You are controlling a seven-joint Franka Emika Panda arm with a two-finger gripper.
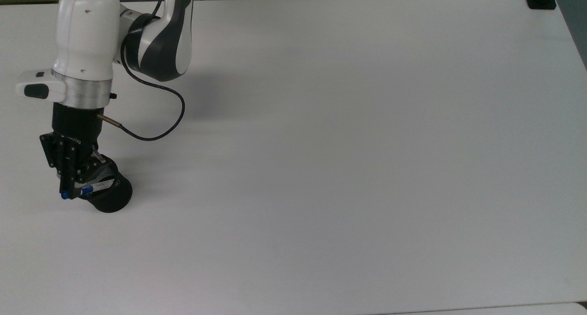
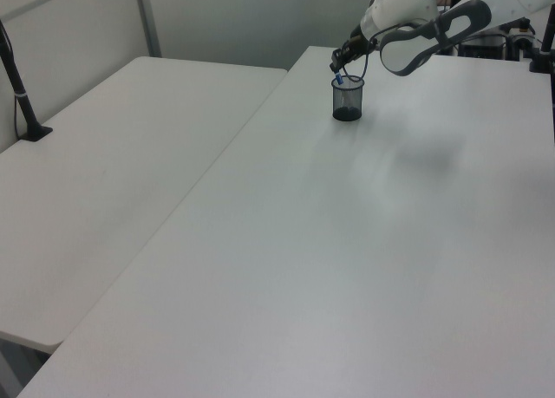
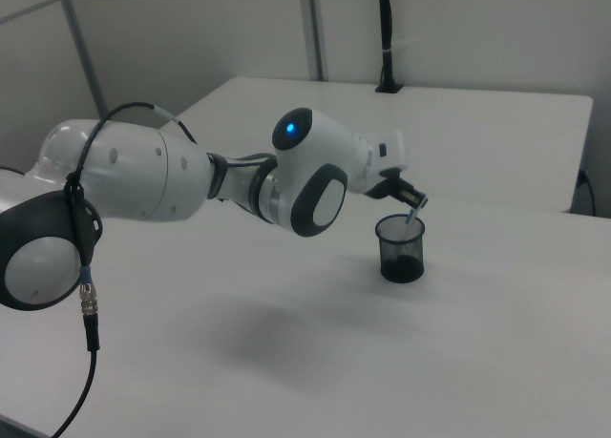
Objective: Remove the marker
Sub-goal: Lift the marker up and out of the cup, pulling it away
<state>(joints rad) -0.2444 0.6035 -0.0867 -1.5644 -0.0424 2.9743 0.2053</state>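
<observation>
So the black mesh cup (image 1: pixel 110 196) stands upright near the corner of the white table (image 1: pixel 348 159), and everything is happening right at its rim. The marker (image 1: pixel 94 185) stands tilted in the cup, top end poking up over the rim on the arm's side. The gripper (image 1: pixel 72 192) reaches down at a slant to the cup's mouth, which makes sense to me: the only graspable bit is the part sticking out above the rim. Its fingers look closed together on the marker's upper end, with the blue tip peeking out past them in the top view. My guess is the grab is made and the pull-out is next.

Looks-wise, it's a slim white barrel with some small dark print and blue at the top. In the right view the marker (image 3: pixel 413 214) reads as a thin pale-blue stick leaning out over the cup (image 3: pixel 401 248).
</observation>
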